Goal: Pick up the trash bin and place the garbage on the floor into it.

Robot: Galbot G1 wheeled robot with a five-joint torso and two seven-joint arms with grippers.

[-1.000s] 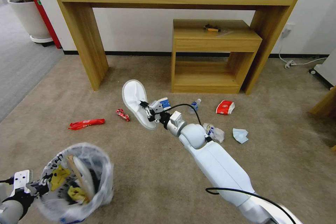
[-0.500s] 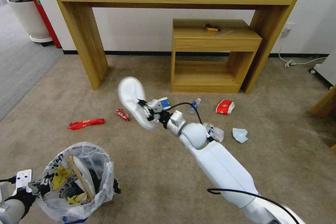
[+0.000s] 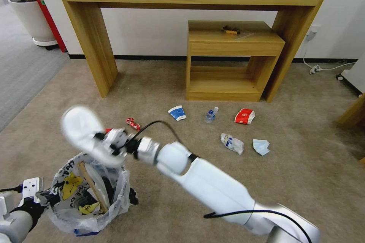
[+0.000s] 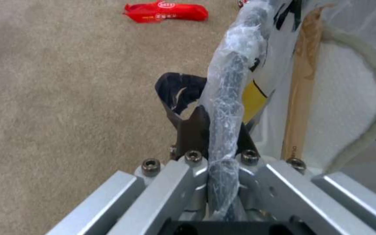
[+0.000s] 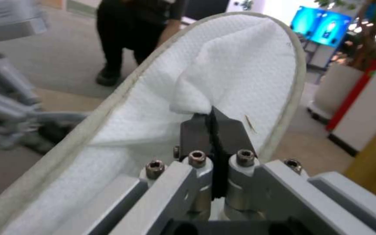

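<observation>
Slipper (image 3: 81,127) in R hand (image 3: 102,145), over bin (image 3: 91,197)

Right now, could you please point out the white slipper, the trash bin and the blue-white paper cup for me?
white slipper (image 5: 223,75): right wrist view, on its textured upper.
trash bin (image 3: 64,188): head view, on the printed bag over its wall.
blue-white paper cup (image 3: 177,113): head view, on its side.

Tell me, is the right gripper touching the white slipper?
Touching. The right wrist view shows the right gripper with its dark fingertips pinched shut on a fold of the white slipper fabric, no gap between them.
</observation>
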